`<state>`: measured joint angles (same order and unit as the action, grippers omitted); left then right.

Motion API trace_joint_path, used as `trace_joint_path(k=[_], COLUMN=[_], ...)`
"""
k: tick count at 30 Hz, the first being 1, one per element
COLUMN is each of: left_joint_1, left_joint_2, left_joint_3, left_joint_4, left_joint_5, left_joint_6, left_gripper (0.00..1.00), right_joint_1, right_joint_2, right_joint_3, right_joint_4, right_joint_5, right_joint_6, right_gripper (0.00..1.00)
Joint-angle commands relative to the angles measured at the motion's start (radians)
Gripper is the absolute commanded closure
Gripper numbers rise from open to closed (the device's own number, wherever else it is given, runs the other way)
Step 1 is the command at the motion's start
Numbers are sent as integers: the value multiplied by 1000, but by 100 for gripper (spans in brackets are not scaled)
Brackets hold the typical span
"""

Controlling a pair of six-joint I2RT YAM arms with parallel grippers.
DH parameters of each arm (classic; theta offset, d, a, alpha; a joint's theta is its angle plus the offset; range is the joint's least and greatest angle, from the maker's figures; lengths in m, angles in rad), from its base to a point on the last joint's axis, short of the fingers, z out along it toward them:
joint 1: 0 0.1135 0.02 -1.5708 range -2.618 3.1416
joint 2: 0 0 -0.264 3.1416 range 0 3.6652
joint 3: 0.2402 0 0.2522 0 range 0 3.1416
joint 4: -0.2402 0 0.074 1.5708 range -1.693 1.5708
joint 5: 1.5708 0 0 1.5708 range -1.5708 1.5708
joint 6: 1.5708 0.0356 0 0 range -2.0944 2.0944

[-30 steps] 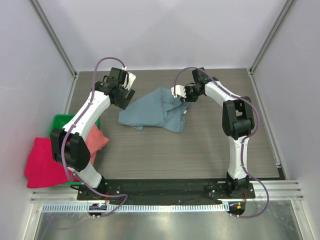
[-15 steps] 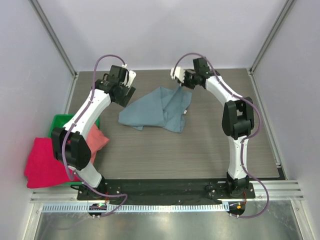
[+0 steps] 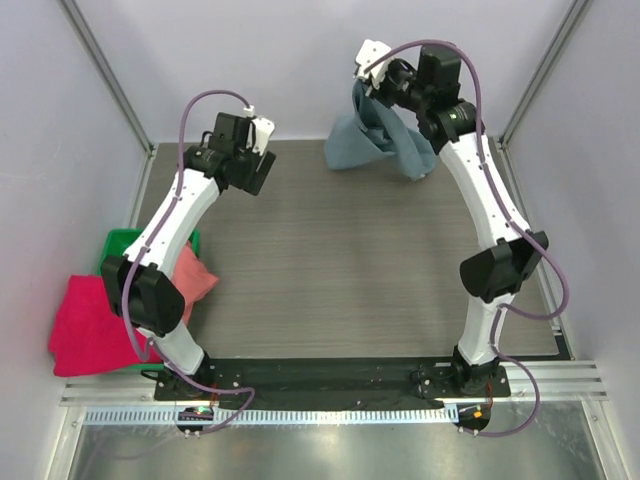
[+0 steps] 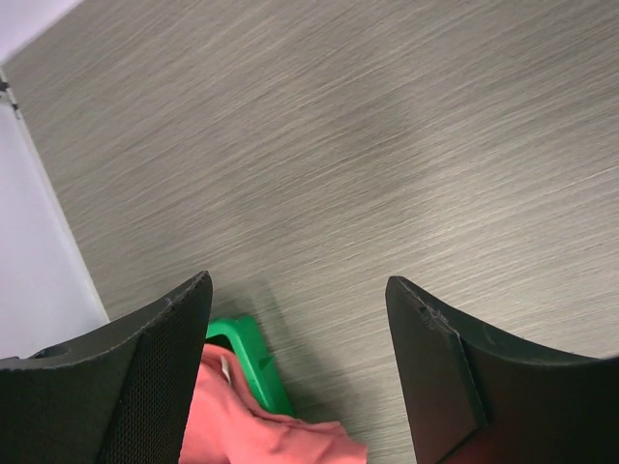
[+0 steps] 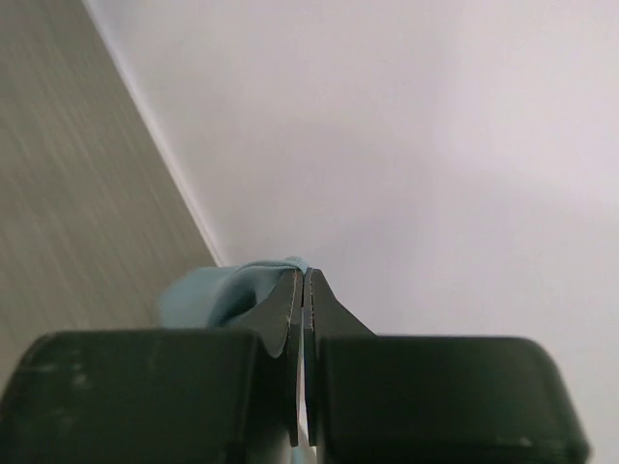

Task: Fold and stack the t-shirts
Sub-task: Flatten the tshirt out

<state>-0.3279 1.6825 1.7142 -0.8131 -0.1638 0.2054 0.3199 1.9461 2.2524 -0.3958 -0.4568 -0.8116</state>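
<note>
My right gripper point(image 3: 372, 88) is shut on the slate-blue t-shirt point(image 3: 375, 135) and holds it high above the table's far edge, the cloth hanging bunched below it. In the right wrist view the blue cloth point(image 5: 227, 293) is pinched between the closed fingers. My left gripper point(image 3: 257, 172) is open and empty over the far left of the table. The salmon-pink t-shirt point(image 3: 192, 275) lies over the green bin point(image 3: 122, 244) and also shows in the left wrist view point(image 4: 261, 430). The crimson-pink t-shirt point(image 3: 88, 325) lies beside it at the left edge.
The wood-grain table point(image 3: 340, 270) is enclosed by pale walls on three sides. The green bin's corner point(image 4: 250, 360) shows below the left gripper's fingers. Both arm bases sit on the black rail at the near edge.
My right gripper has lifted the slate-blue t-shirt off the table, up and toward the back wall. My left gripper has stayed nearly in place, shifting slightly.
</note>
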Motion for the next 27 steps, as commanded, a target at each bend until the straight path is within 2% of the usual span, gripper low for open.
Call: trace_joint_path(k=[1,2,6,11,14,15,16,18,21,22,24,25,27], left_joint_1=[-2,0,0,1,0,0,0,0,0,0,0,0,-5], left_joint_2=[8,5,-17,-24,-35,-37,-41,-43,-32,-29,-17,-9,19], left_joint_3=[36,32,-7,-24,-37,-41,-53,-65,-90,-97,-116,-120,-116], left_joint_4=[-9,-2,25,26,26,28,29,31,19,15,-10,-23,-67], left_joint_5=[32,27,18,30,30,30,30,38,72,93,147,227,289], left_joint_6=[-17,-12,18,11,11,11,12,15,6,8,28,34,43], left_gripper=[27,27,27,27,27,27,26,26,26,26,29,30,32], right_joint_1=[47,74,133,169,179,179,179,170,88,52,27,22,15], right_joint_2=[-134,-192,-323,-346,-352,-351,-348,-339,-268,-244,-159,-130,-76], right_joint_3=[-77,-105,-331,-412,-450,-456,-461,-494,-496,-488,-468,-467,-505], right_joint_4=[-18,-96,-195,-290,-267,-244,-189,-123,-98,-151,-234,-320,-379], right_joint_5=[-52,-89,-149,-163,-106,-83,-16,53,67,61,24,21,38], right_joint_6=[48,31,49,72,46,57,71,138,250,259,241,191,131], right_gripper=[98,98,99,98,76,58,53,48,48,49,51,51,51])
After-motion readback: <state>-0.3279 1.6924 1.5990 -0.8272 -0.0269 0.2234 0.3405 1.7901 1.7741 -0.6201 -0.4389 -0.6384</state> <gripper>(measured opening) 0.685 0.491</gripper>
